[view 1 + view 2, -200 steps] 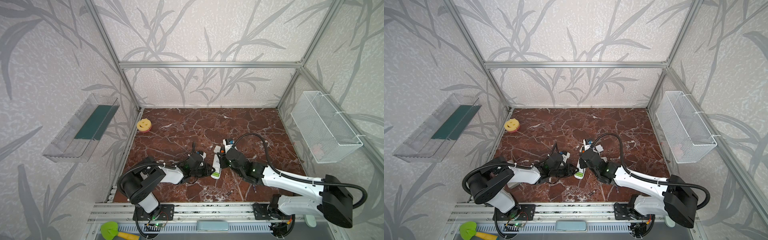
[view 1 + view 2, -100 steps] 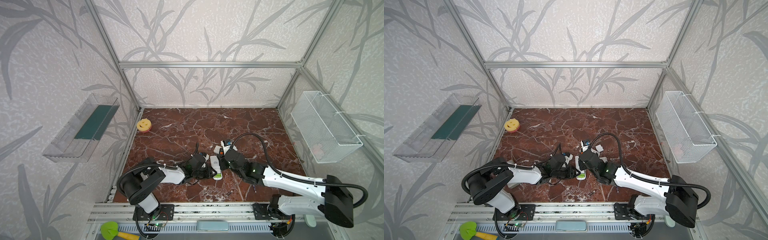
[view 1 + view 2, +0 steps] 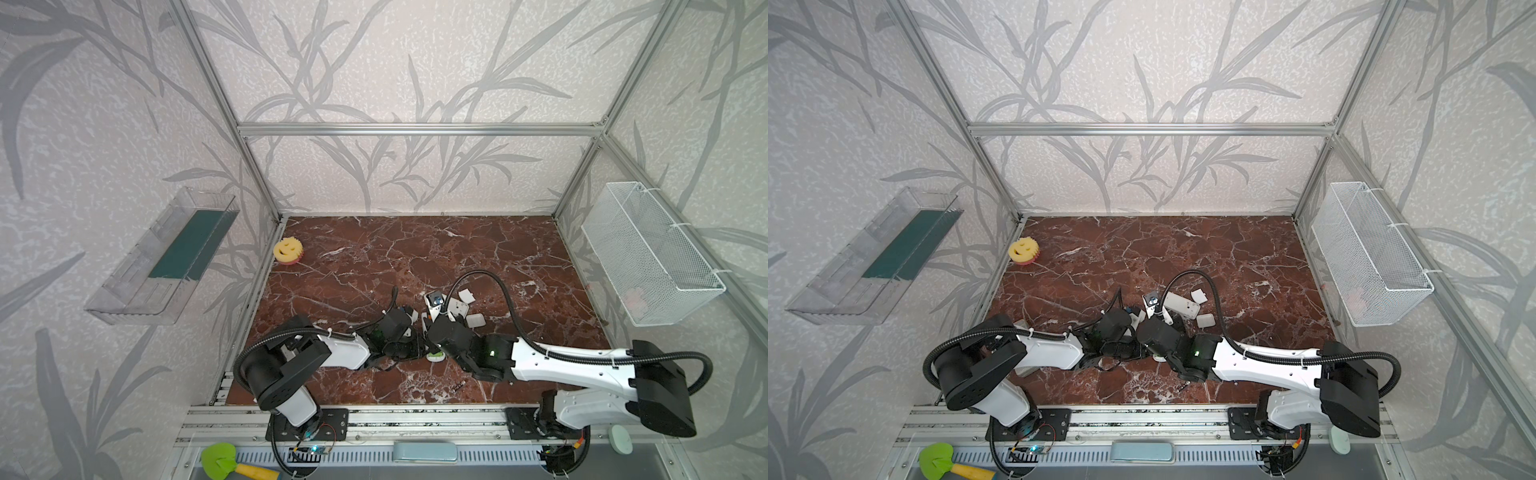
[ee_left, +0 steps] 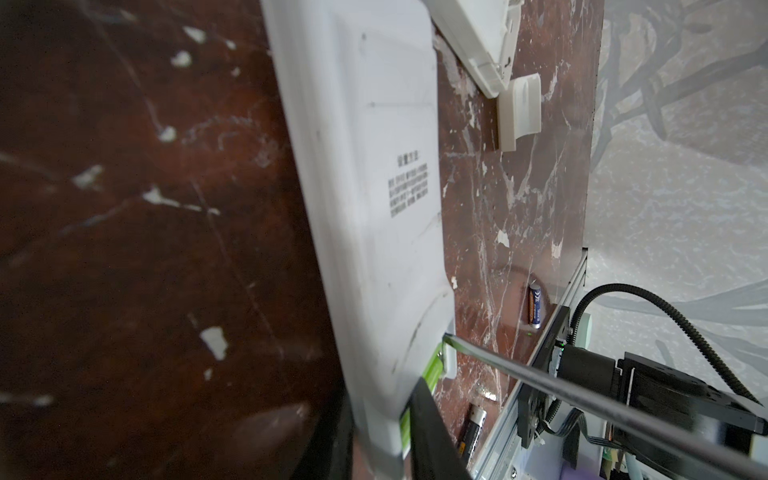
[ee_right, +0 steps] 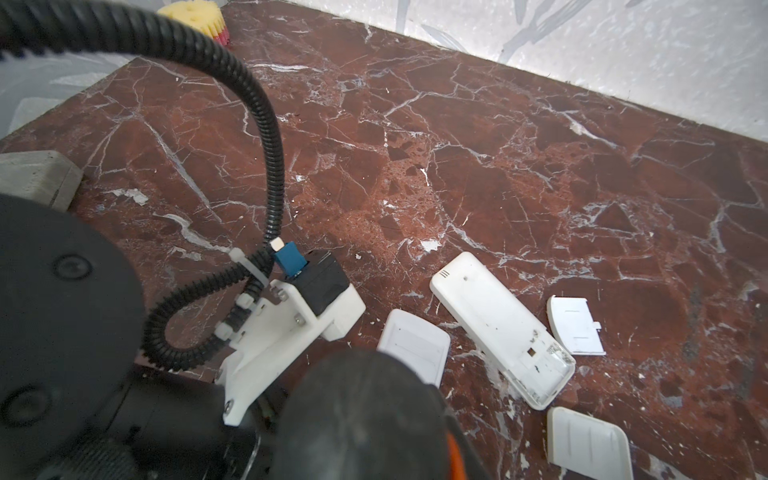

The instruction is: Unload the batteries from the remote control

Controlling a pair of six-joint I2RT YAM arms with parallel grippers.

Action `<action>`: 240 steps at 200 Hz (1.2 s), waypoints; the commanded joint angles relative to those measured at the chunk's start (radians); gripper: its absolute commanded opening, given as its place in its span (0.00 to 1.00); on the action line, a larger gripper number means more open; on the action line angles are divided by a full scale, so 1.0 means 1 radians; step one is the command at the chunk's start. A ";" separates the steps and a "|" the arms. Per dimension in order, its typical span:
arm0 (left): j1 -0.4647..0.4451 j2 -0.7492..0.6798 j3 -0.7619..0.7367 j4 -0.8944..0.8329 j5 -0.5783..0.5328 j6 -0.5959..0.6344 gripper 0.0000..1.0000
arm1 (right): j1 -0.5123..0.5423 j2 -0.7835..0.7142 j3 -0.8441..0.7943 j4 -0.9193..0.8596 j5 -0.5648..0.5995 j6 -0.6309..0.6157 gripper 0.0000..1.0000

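Prying step: left gripper [image 4: 374,424] pinches the remote [image 4: 374,166], right gripper [image 3: 430,347] clamps the screwdriver [image 4: 582,395] at its green batteries [image 4: 432,368]. Next, lever one out.

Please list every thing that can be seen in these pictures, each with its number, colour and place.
table: 1, red-brown marble
first remote control: 1, white, near middle, between the grippers
second remote control: 1, white, behind it
battery covers: 2, white, beside the second remote control
green batteries: 2 it seems, lime, in the first remote control
dark batteries: 2, bluish and black, loose by the front rail
screwdriver: 1, metal shaft, tip at the green batteries
sponge: 1, yellow, left edge of table
grey block: 1, beside left arm
shelf: 1, clear, left wall
basket: 1, white wire, right wall
green tool: 1, yellow handle, outside front rail
left gripper: black, fingers on the first remote control
right gripper: black, holds the screwdriver
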 commanded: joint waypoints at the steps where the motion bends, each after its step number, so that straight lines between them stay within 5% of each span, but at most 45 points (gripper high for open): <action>1: -0.023 0.033 -0.043 -0.113 0.013 -0.015 0.17 | 0.043 0.038 -0.043 -0.105 0.063 0.045 0.00; 20: -0.029 0.037 -0.047 -0.099 0.021 -0.023 0.17 | 0.069 0.065 -0.044 -0.111 0.092 0.060 0.00; 50: -0.035 0.019 -0.067 -0.065 0.023 -0.031 0.32 | 0.089 0.094 -0.055 -0.131 0.114 0.130 0.00; 155: -0.036 0.038 -0.150 0.104 0.030 -0.102 0.32 | 0.078 -0.019 -0.198 0.062 0.176 0.385 0.00; 240: -0.029 0.010 -0.148 0.112 0.034 -0.070 0.43 | 0.028 -0.108 -0.245 0.188 0.202 0.341 0.00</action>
